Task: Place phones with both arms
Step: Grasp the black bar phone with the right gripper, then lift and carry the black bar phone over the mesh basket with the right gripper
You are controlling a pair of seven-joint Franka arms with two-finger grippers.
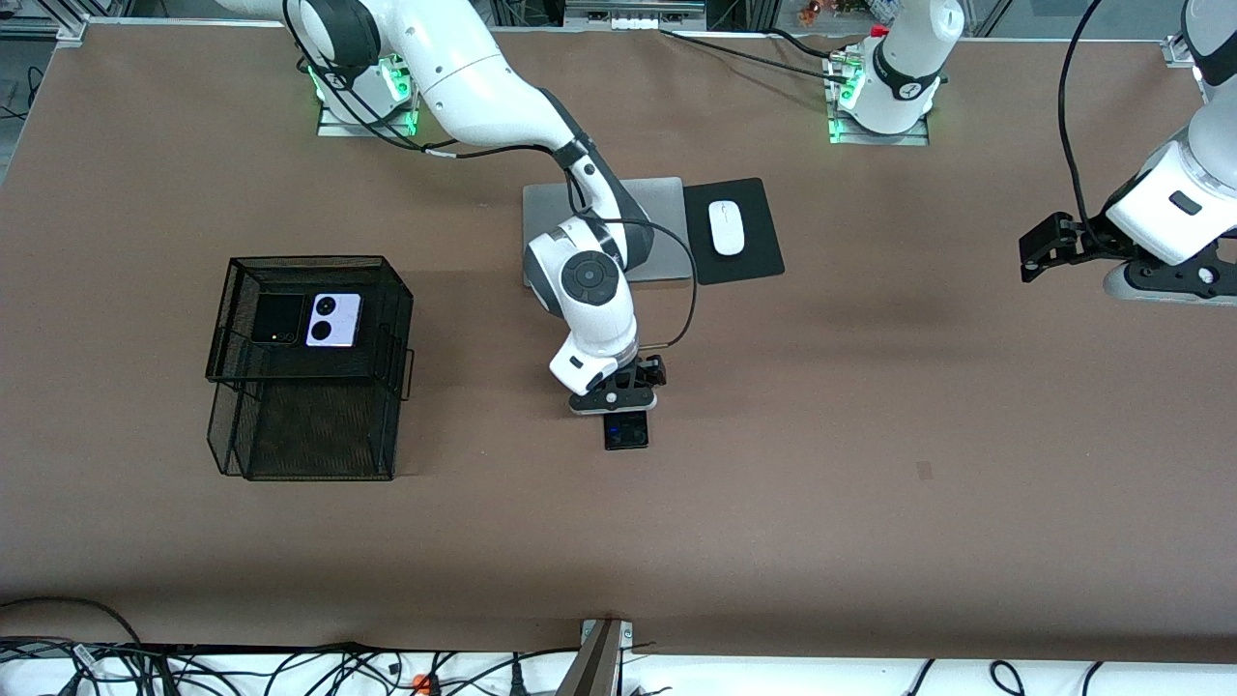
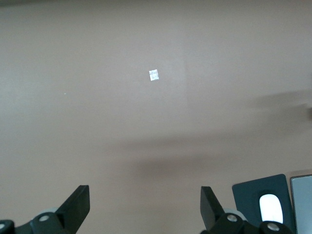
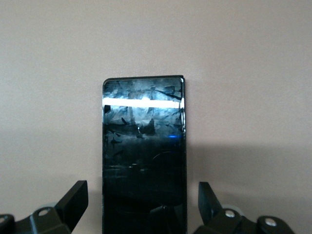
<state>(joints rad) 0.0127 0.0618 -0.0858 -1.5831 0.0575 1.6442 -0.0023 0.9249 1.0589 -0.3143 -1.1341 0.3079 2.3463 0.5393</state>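
The right end effector (image 3: 141,204), its fingers spread wide, hangs low over the long black slab phone (image 3: 144,156), which lies flat on the brown table (image 1: 870,406) nearer the front camera than the silver laptop (image 1: 662,198). The slab looks thin, rigid and glossy, probably slippery, so its long edges seem the safest hold. The left end effector (image 2: 144,204) waits wide open over bare table at the left arm's end, while the black flip phone (image 1: 278,319) and lilac-white phone (image 1: 334,320) sit on the mesh basket (image 1: 309,425).
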